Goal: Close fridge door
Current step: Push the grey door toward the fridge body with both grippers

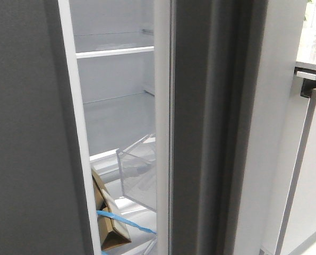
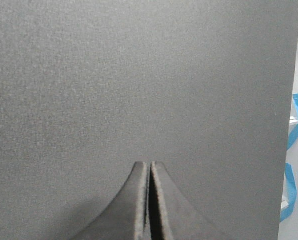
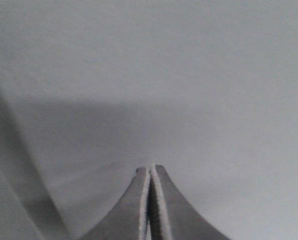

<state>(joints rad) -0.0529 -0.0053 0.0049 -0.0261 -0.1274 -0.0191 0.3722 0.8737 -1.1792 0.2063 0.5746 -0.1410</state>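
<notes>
A pale off-white cabinet front (image 1: 312, 186) stands at the right, with a light countertop (image 1: 313, 53) above it catching bright daylight. A tall pale panel (image 1: 269, 133) runs floor to ceiling just beside it, evenly lit

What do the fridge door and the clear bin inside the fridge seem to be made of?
Fridge door: probably coated metal or plastic, matte dark grey; its fine grainy texture shows no glare.
Clear bin: likely transparent plastic, glossy; the white interior shows through its walls.
</notes>
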